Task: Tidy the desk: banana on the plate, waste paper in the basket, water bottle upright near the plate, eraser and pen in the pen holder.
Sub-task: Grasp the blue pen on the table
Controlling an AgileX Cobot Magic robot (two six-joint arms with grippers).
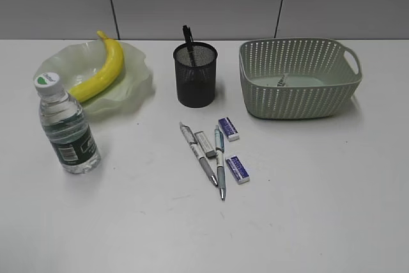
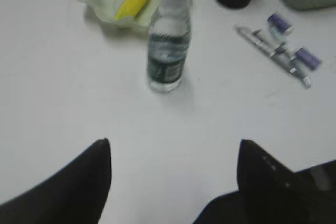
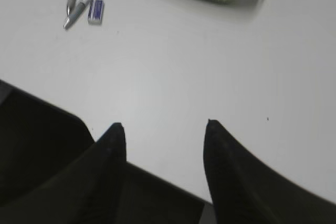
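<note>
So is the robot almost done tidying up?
Partly. The yellow banana lies on the wavy pale green plate, the clear water bottle stands upright beside it, and a scrap sits in the sage-green perforated basket. Nothing is in hand: both grippers' jaws are open. Left: two pens and three erasers for the black mesh pen holder.

We see a bright yellow banana (image 1: 101, 71) on a translucent pale green plate (image 1: 131, 81). Left of the black mesh pen holder (image 1: 195, 75), the clear water bottle (image 1: 66, 126) has a white cap marked green and a dark green label. Right of the holder, the sage-green basket (image 1: 297, 78) shows rows of small holes. In front of it lie silver-grey pens (image 1: 198, 153) and white erasers (image 1: 228, 128) with purple-blue sleeves on the white desk (image 1: 319, 209).
</note>
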